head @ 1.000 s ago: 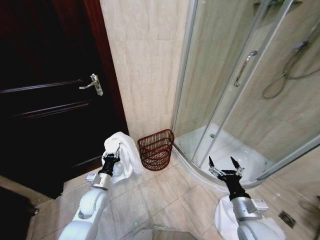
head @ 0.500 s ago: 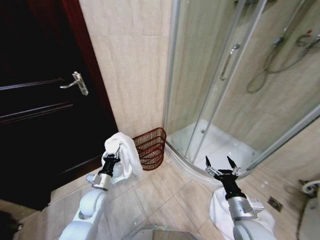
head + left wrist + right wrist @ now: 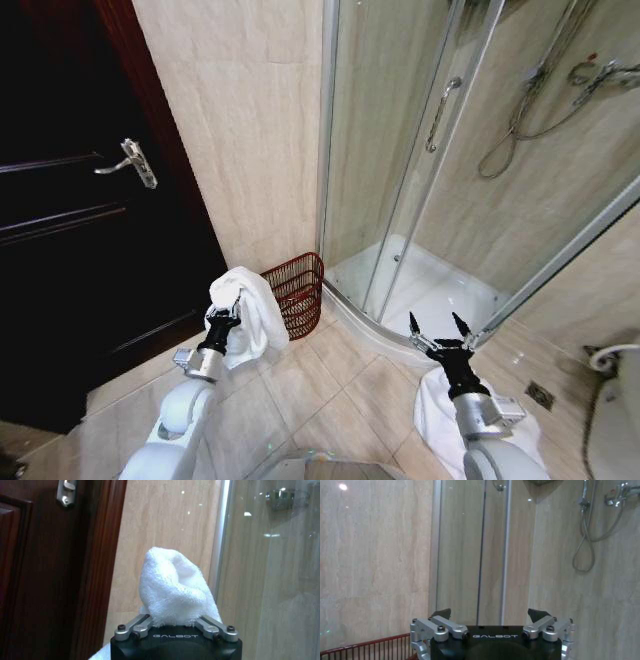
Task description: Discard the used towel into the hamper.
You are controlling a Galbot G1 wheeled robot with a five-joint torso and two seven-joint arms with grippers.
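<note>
One brand word, on both grippers

We read "GALBOT" in pale letters on the black body of the left gripper (image 3: 175,624), just below the white towel (image 3: 172,588) it clamps, and again on the right gripper (image 3: 490,615), whose fingers stand apart; we find nothing else legible.

This is a home or hotel bathroom. A curved glass shower cabin (image 3: 430,180) with a white tray (image 3: 440,290) fills the far right, with a shower hose and mixer (image 3: 560,90) on its beige tiled wall (image 3: 240,130). To the left is a dark wooden door (image 3: 70,230) with a metal lever handle (image 3: 128,162). The floor (image 3: 340,390) is laid in pale tiles with a drain grate (image 3: 538,396) at the near right. A red wire hamper (image 3: 296,290) stands against the wall beside the shower, just right of a white towel (image 3: 252,312).
</note>
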